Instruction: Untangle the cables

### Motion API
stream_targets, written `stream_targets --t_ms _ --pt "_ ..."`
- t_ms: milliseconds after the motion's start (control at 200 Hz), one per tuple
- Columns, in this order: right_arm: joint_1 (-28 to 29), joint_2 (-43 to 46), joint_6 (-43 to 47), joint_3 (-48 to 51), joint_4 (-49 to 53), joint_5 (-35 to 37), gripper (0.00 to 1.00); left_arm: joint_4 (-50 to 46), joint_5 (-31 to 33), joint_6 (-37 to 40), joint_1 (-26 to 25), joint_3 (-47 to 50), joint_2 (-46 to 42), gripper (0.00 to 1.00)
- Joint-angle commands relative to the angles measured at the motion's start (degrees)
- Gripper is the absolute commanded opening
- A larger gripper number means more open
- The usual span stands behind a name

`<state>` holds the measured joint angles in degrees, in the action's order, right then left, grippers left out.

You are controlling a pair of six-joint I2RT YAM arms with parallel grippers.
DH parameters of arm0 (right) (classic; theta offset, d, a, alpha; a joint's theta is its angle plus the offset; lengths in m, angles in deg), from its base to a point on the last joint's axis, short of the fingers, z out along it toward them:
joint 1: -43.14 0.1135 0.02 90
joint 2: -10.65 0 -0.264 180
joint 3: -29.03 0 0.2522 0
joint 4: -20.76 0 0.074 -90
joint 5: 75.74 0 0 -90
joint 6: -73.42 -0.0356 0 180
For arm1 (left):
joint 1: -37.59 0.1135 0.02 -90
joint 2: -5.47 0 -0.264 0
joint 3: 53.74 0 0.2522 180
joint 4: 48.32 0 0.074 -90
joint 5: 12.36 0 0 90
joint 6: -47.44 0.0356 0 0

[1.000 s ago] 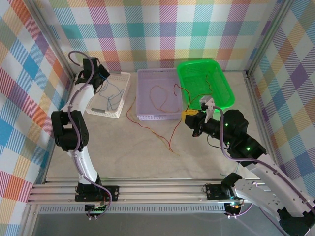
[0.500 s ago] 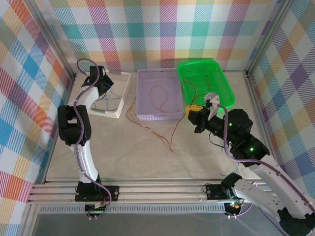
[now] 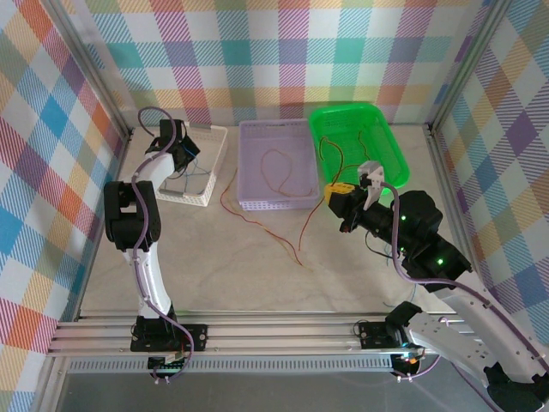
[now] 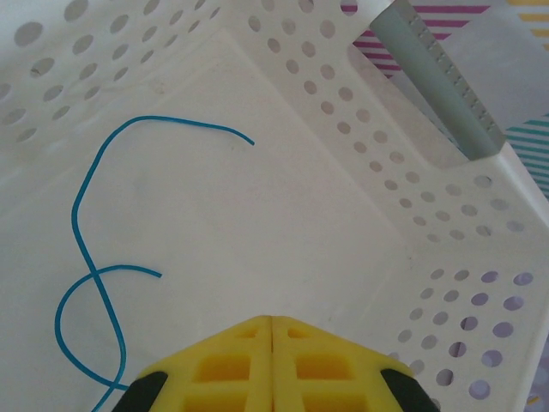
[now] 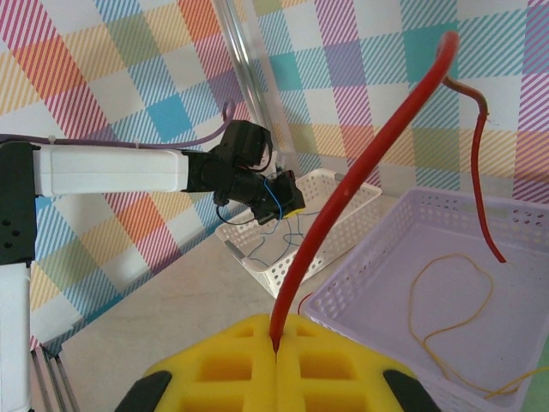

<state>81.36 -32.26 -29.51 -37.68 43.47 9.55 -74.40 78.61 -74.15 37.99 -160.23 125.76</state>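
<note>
right hand just right of purple basket, clamped on red cable | left hand closed, holding blue cable, in white basket left of purple basket | blue cable there, lower end cut off

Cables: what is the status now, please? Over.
Right gripper shut on red cable. Left gripper shut over white basket, blue cable inside. Orange cable lies in purple basket.
</note>
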Motion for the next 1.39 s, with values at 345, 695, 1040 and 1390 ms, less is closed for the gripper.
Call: stream_targets --t_ms 345,695,1040,1390 --pt "0.22 0.31 -0.36 -1.41 -0.10 -0.63 0.00 -22.07 4.93 7.94 -0.92 -15.56 5.09 0.43" --pt "0.25 -1.48 -0.94 -2.90 -0.48 -2.95 0.00 -47.15 4.60 14.84 -1.59 -33.90 12.77 0.75" --pt "0.28 -9.34 -1.19 -10.15 5.88 -2.53 0.00 -56.24 12.13 18.63 -2.16 -34.75 10.37 0.66" --pt "0.04 -15.94 1.03 -18.48 14.67 3.03 0.00 -56.72 17.20 17.41 -2.63 -31.17 3.74 0.68"
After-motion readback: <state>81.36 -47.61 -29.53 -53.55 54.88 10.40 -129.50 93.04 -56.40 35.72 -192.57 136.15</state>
